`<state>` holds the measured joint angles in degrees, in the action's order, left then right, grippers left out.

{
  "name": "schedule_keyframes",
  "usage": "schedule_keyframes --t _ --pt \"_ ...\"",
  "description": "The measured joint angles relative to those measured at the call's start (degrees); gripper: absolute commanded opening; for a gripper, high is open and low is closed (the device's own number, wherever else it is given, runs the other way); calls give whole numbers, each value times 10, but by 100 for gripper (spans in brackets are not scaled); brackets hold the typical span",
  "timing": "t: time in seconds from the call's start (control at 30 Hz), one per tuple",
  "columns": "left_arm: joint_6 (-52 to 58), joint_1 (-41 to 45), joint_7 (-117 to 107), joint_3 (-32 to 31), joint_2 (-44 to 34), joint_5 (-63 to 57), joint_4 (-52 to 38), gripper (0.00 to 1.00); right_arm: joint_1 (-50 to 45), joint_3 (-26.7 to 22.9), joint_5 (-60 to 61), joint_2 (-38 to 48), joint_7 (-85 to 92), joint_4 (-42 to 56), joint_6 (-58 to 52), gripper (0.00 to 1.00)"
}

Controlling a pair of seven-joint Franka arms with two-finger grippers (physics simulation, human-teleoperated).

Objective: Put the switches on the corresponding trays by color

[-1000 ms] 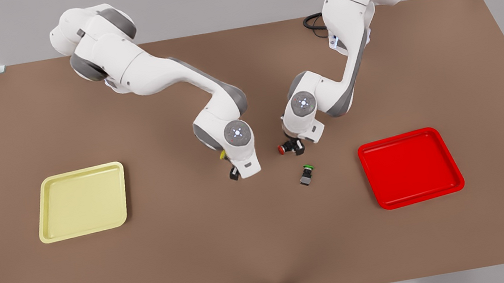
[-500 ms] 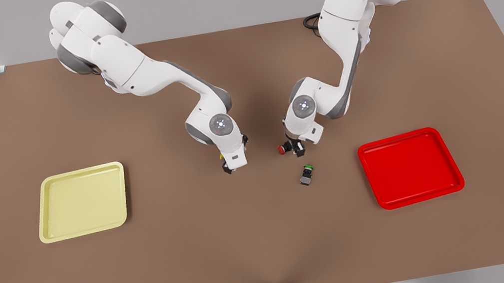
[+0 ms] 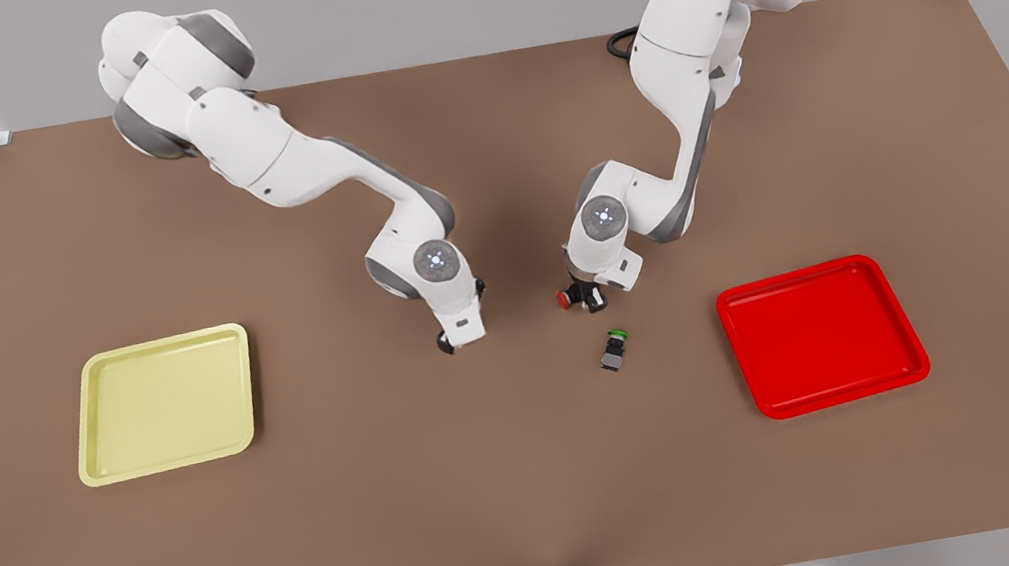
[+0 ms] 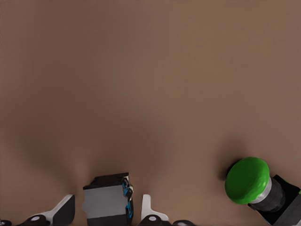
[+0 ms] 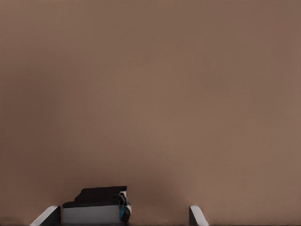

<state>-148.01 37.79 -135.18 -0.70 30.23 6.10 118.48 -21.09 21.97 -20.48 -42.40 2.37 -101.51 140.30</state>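
**Both grippers down on their switches, grasp not yet closed**

Straddles the red switch [image 3: 565, 299] with the left gripper [image 3: 587, 303], at the front view's right. Seen from the left wrist: fingers [image 4: 63, 210] set narrowly apart, one on each side of the grey-black body [image 4: 107, 203], small gaps on both sides, nothing clamped. Just beside, toward the red tray [image 3: 822, 336], lies the green switch [image 3: 615, 347], on its side on the table [image 3: 536, 480]; not to be touched.

Straddles a second boxy body [image 5: 94, 206] with the right gripper [image 3: 446, 341], at the front view's left. Fingers [image 5: 48, 215] spread wide, body nearer one finger than the other. Cap hidden here; judged to be the yellow switch. Yellow tray [image 3: 165, 408] well apart toward the front view's left, with no switch in it, as with the red one.

Step in hand, as judged: the pick, both arms at once. Next calls for closing squarely on each body, then lifting straight up. On the left, calls for care not to nudge the green neighbour. On the right, risks shoving the off-centre body sideways while closing.
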Motion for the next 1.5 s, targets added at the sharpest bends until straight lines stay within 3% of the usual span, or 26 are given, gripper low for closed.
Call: schedule_keyframes --t 0.1,0.37,0.77,0.97,1.13,1.5 --pt "0 0 0 0 1 0 1 60 -1 0 1 0 -13 -5 -3 99" --pt "0 0 0 0 2 0 1 52 -5 0 0 -2 -9 -2 -5 87" --pt "0 0 0 0 2 4 1 53 -17 1 1 -4 -21 9 -21 74" --pt "33 -1 20 9 -21 4 0 53 -18 0 0 -2 -19 13 -26 62" --pt "92 -2 86 59 -63 5 0 53 -18 1 0 -3 -20 13 -25 53" --pt "154 -5 307 196 -87 13 1 52 -18 0 0 -2 -19 13 -25 51"
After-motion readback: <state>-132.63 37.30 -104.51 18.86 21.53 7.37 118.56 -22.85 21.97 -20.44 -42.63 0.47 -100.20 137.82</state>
